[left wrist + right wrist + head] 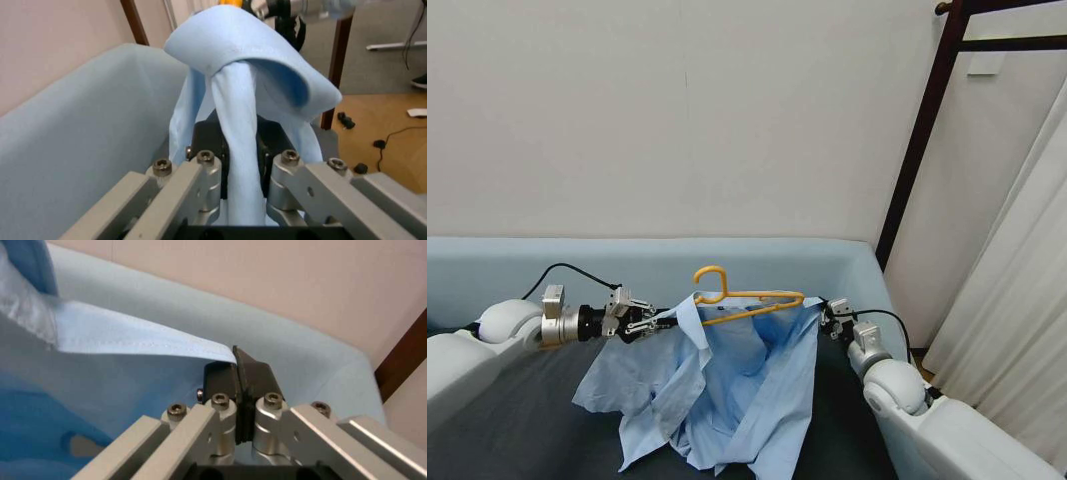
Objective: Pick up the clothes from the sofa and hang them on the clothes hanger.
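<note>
While the light blue shirt [757, 390] hangs spread between the two arms above the sofa [627, 265], each hand holds it at its upper edge. The left hand [655, 322] is at the left, over the dark seat cushion [497, 440]. It is closed tightly on a folded band of cloth by the collar, which in the left wrist view runs down between the fingers [205, 137]. The right hand [829, 312] is at the right, near the sofa's end, and its fingers [220, 380] are pressed together on a thin hem of the shirt. A yellow hanger [752, 305] lies across the top of the shirt between both hands, its hook pointing up near the collar and its other end close to the right hand. The lower folds of the shirt reach down to the seat cushion; I cannot tell if they rest on it. A dark wooden clothes rack [922, 140] stands far right by the wall, well apart from the shirt.
</note>
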